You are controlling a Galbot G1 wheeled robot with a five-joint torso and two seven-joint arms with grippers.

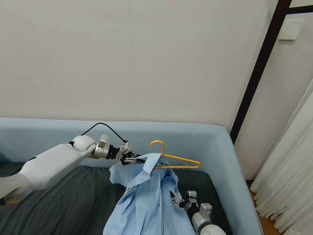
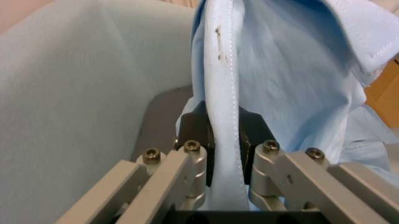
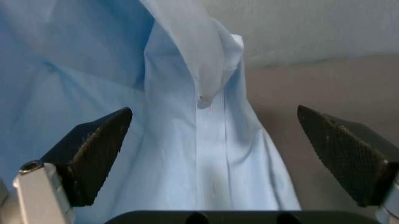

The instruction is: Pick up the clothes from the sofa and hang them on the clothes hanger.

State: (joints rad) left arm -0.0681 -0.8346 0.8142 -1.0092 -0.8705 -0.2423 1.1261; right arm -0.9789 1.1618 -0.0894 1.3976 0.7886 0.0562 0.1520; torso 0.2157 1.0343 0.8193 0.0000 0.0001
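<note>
A light blue shirt (image 1: 146,200) hangs partly over a yellow hanger (image 1: 172,160) above the sofa. My left gripper (image 1: 132,159) is shut on the shirt's collar edge at its upper left; in the left wrist view the fabric strip (image 2: 223,116) runs between the fingers (image 2: 193,154). My right gripper (image 1: 180,200) sits low in front of the shirt's lower right part, open, with the shirt front (image 3: 206,154) hanging just beyond its black pads (image 3: 93,149). The hanger's right arm sticks out bare.
The sofa has a pale blue backrest (image 1: 58,132) and a dark grey seat (image 1: 68,200). A white wall stands behind it. A dark vertical frame (image 1: 257,73) and white curtains (image 1: 288,181) lie to the right.
</note>
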